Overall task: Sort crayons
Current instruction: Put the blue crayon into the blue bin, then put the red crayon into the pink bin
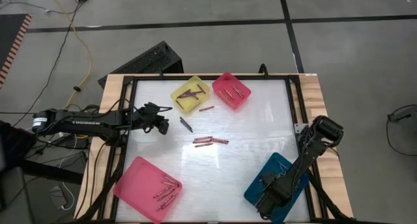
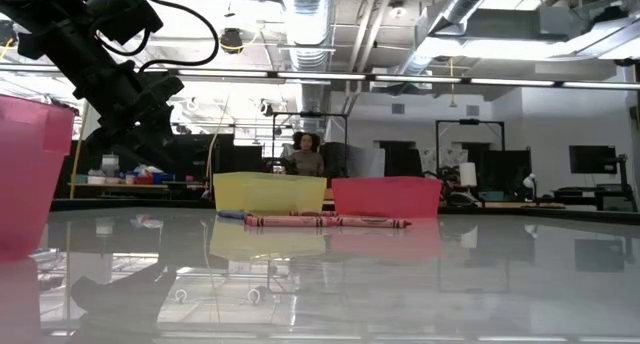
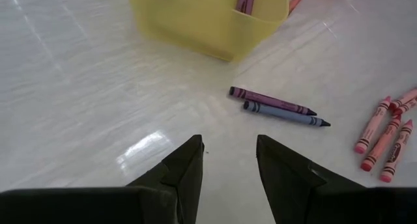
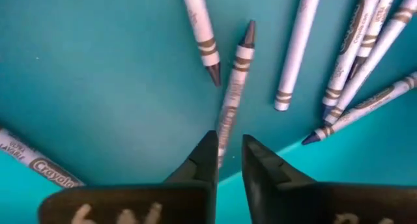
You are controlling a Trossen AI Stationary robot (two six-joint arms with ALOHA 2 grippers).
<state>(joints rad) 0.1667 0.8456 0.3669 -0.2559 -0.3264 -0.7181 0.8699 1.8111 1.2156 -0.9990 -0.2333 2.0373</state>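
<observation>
**Right claw over the teal tray, left claw beside the loose crayons**

Your right claw (image 4: 228, 155) sits low over the teal tray (image 1: 277, 165), pointing down into it. Its fingers (image 4: 199, 165) stand a narrow gap apart, and a grey crayon (image 4: 233, 94) lies on the tray floor straight ahead of that gap, its near end running in between the tips. You cannot tell from the wrist view whether the tips touch it. More pale grey crayons (image 4: 355, 48) lie scattered on the teal floor beyond and to either side of the claw.

Your left claw (image 3: 229, 160) hangs well above the white surface (image 1: 260, 129) with its fingers spread and nothing between them. Just ahead of it lie two dark crayons (image 3: 277, 107), one purple and one bluish, side by side and nearly touching. Farther off to one side is a cluster of red crayons (image 3: 384, 133), lying close together on the surface. Beyond the dark pair stands the yellow tray (image 3: 208, 19), with a few crayons inside.

In the high view a second red tray (image 1: 231, 90) stands next to the yellow one, holding a few crayons, and a larger pink tray (image 1: 146, 188) with crayons sits at the near corner, on the left arm's side.

A person (image 2: 305, 156) shows in the room behind the surface.
</observation>
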